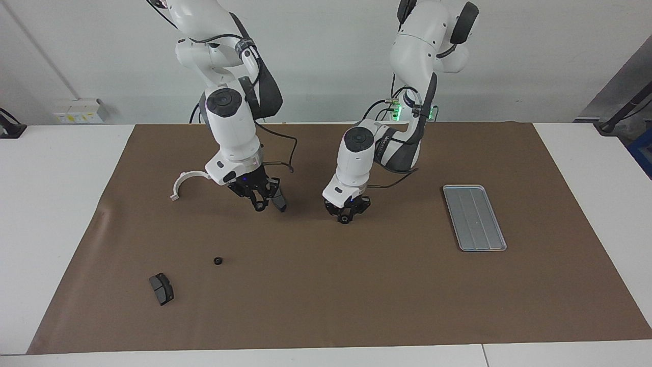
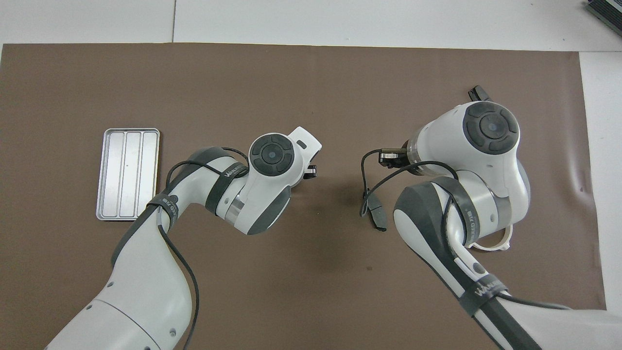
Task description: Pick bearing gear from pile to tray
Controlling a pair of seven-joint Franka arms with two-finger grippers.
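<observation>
so the gear (image 1: 218, 261) is sitting on the brown mat (image 1: 326, 285), out toward the right arm's end of the bench, farther from the robots than both claws; a brake pad (image 1: 161, 288) lies near it, a bit farther out still; the white bracket (image 1: 184, 183) is close to the robots, just beside the right arm's wrist; right claw (image 1: 261, 203) hangs well above the mat beside a second dark pad (image 1: 278, 200), can't tell if it's gripping it; left claw (image 1: 346, 214) is low over the middle of the mat, can't tell how wide; tray (image 1: 474, 217) sits toward the left arm's end, well apart from the gear
</observation>
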